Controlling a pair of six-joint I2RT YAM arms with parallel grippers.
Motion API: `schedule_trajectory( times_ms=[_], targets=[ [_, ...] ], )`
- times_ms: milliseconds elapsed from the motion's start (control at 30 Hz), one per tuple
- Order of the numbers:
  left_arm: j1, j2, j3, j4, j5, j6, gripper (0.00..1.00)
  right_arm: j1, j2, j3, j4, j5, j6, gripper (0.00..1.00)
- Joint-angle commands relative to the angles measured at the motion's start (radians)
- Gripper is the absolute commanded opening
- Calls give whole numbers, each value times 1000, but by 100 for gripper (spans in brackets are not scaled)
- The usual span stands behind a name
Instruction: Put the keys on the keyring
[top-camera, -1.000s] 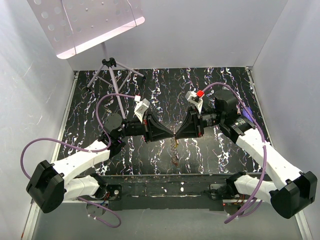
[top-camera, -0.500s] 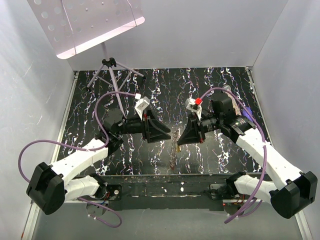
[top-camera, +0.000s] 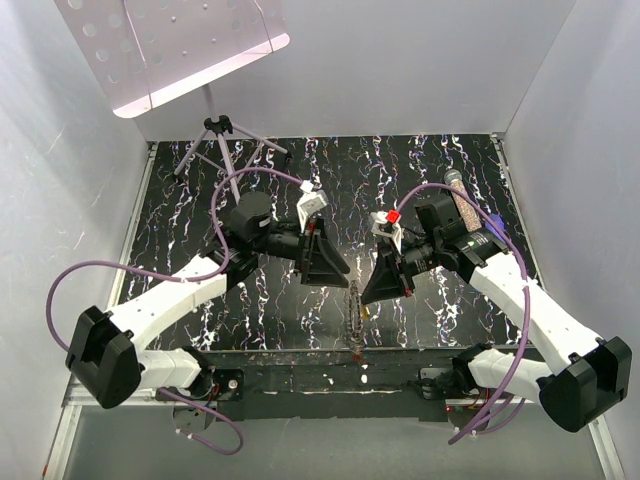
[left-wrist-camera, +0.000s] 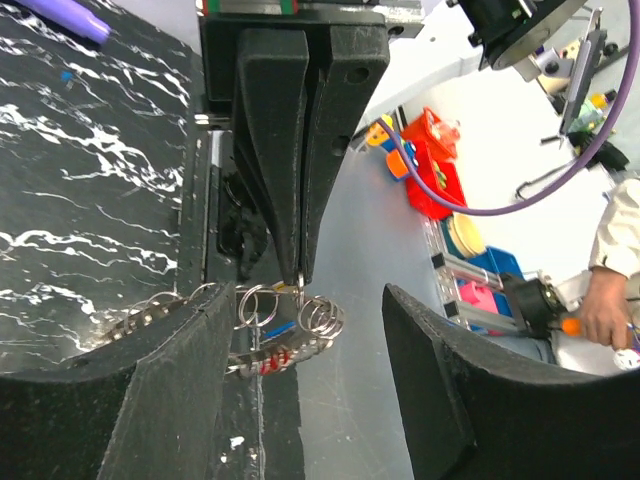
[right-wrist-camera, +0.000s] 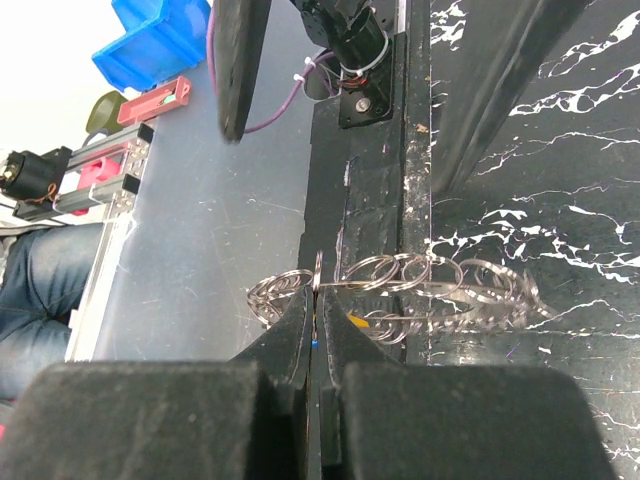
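Note:
A chain of linked silver rings, the keyring (right-wrist-camera: 430, 285), hangs from my right gripper (right-wrist-camera: 316, 303), which is shut on one ring at its tips. Small keys dangle from it: a yellow head (right-wrist-camera: 357, 322) and a blue speck (right-wrist-camera: 315, 343) show just behind the tips. The left wrist view shows the same bunch (left-wrist-camera: 300, 320) with a red-headed key (left-wrist-camera: 266, 360) and a blue one (left-wrist-camera: 280, 328), held by the shut right fingers (left-wrist-camera: 300, 150). My left gripper (left-wrist-camera: 305, 300) is open, its pads either side of the bunch without touching. From above, the chain (top-camera: 353, 312) hangs between both grippers.
A purple marker (top-camera: 491, 223) and a clear tube of pinkish beads (top-camera: 461, 198) lie at the right of the marbled table (top-camera: 200, 200). A small tripod (top-camera: 225, 150) stands at the back left. The black front rail (top-camera: 330, 365) runs below the hanging chain.
My left gripper has opened and let go of the ring. The right gripper has stayed shut and carried the chain down toward the front edge.

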Motion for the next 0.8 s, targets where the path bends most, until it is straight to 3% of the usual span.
schedule_trajectory(
  times_ms=[0,400,767],
  targets=[
    [-41,36,78,-122,20,76,59,4,3,35,20,-55,24,1],
    [-90,98,155,-271,-5,145,50,0,6,23,56,-35,60,1],
    [-122,145,198,-317,18,172,31,-5,11,20,71,-29,78,1]
  ],
)
